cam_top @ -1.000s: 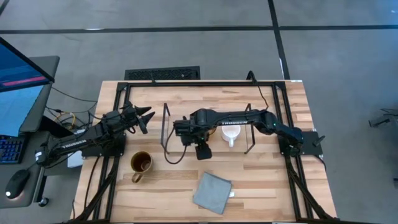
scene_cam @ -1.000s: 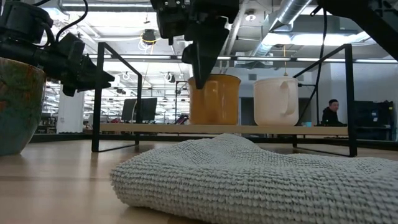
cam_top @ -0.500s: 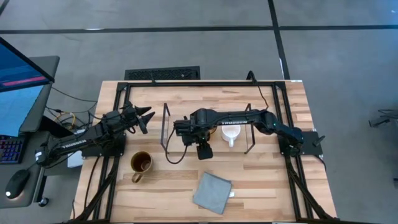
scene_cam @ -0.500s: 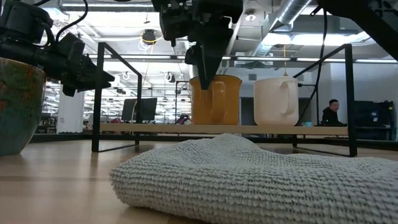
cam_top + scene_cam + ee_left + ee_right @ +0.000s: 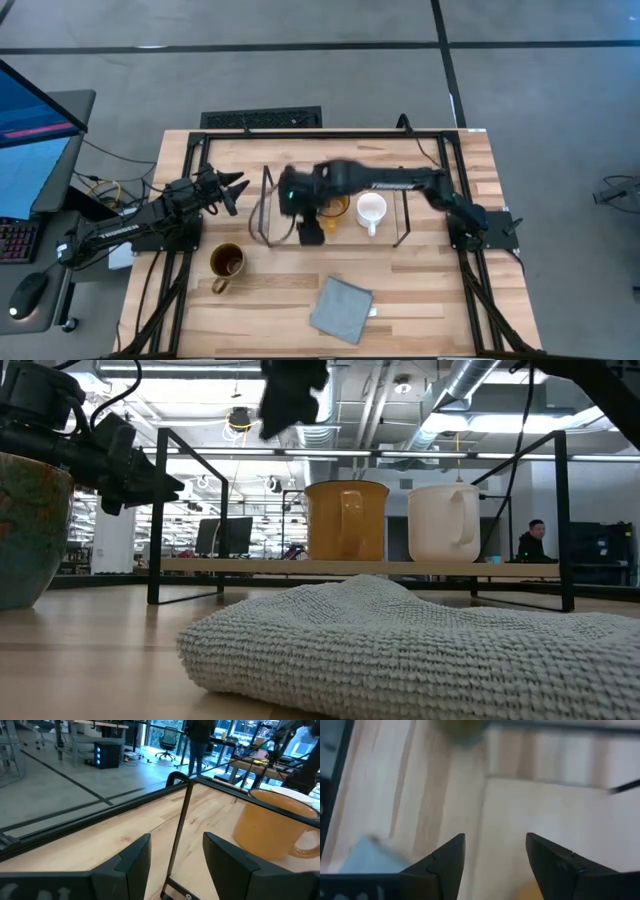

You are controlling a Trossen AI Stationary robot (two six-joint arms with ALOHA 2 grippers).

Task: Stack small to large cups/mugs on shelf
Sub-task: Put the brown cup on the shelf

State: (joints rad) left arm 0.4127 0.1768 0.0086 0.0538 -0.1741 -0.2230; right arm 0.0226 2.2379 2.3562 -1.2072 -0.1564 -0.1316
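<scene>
Fingers of the right gripper [image 5: 495, 862] are seen spread, empty, above the shelf [image 5: 345, 232]; amber mug [image 5: 345, 520] could be clipped sideways.

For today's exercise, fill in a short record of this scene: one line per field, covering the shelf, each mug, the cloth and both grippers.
shelf: low wooden board with black wire ends, on the table
amber mug: upright on the shelf
white mug: upright on the shelf, beside the amber mug
brown mug: on the table, off the shelf
cloth: grey, on the table's near side
right gripper: open, empty, above the shelf's left end
left gripper: open, empty, waiting left of the shelf
</scene>
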